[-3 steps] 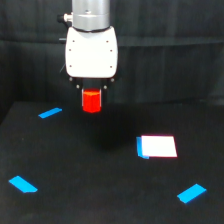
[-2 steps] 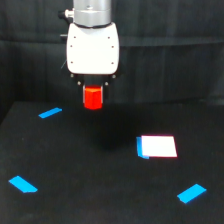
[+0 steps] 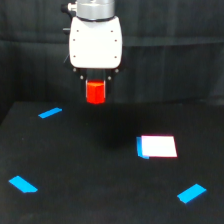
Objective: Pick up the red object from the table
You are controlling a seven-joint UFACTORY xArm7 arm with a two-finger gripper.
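Rising: the pincer (image 3: 95, 80) is climbing from where it was a second ago, taking the red object (image 3: 95, 92) up with it; both are sitting higher against the dark pleated curtain (image 3: 175, 50) than before. Judged from this, the lift is well under way and the pick is nearly complete, provided the grip is not slipping.

Item, pincer: a rounded, glossy white housing under a grey metal wrist, with short dark fingers clamped on the top of the red object.

Item, red object: a stubby block, bright red-orange, smooth-looking, narrower than the white housing, hanging clear above the tabletop (image 3: 100, 190), a faint dark patch lying beneath it.

Item, tabletop: wide, flat, matte black.

Item, blue tape strips: three thin, flat pieces, one at the exterior view's left rear (image 3: 50, 113), one at left front (image 3: 22, 184), one at right front (image 3: 191, 193).

Item, card (image 3: 158, 146): flat, white rectangle, blue along one edge, lying well apart from the pincer.
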